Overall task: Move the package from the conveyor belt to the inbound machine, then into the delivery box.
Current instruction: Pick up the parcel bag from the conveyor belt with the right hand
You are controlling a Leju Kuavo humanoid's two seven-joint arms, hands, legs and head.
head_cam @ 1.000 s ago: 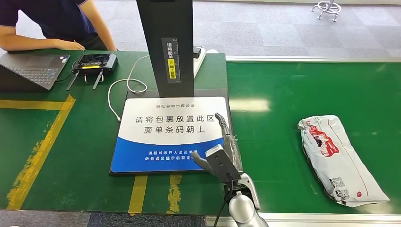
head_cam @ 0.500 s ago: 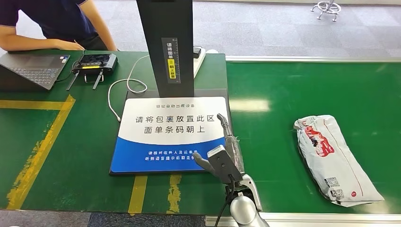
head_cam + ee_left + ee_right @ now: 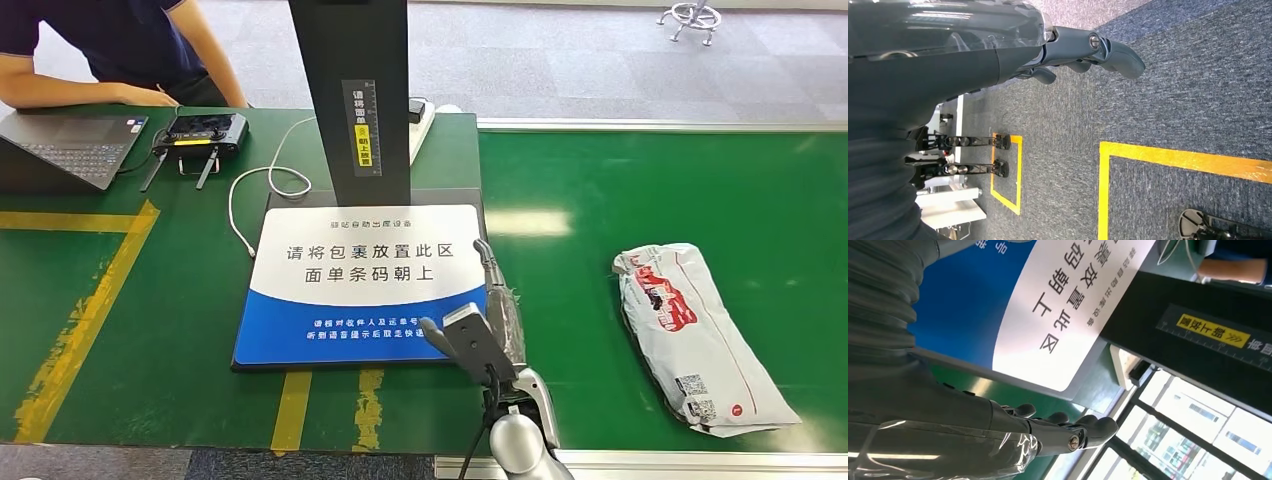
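Risk of a missed grasp: right hand (image 3: 487, 325) empty with fingers extended beside the scanner's placement mat (image 3: 365, 283), well apart from the white courier package (image 3: 697, 335) lying on the green conveyor belt (image 3: 620, 200), likely carried along by it.

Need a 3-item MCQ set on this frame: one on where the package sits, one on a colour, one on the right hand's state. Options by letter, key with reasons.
1. Where is the package?
A. on the green conveyor belt
B. on the scanner pad
C. in the right hand

2. What colour is the lower band of the scanner pad?
A. red
B. blue
C. yellow

3. What is the state of the right hand?
A. gripping the package
B. open, holding nothing
C. pressing the laptop

Key:
1 A: the package lies flat on the belt, to the right of the pad.
2 B: the pad is white above and blue below.
3 B: the hand's fingers are extended by the pad's corner, apart from the package.
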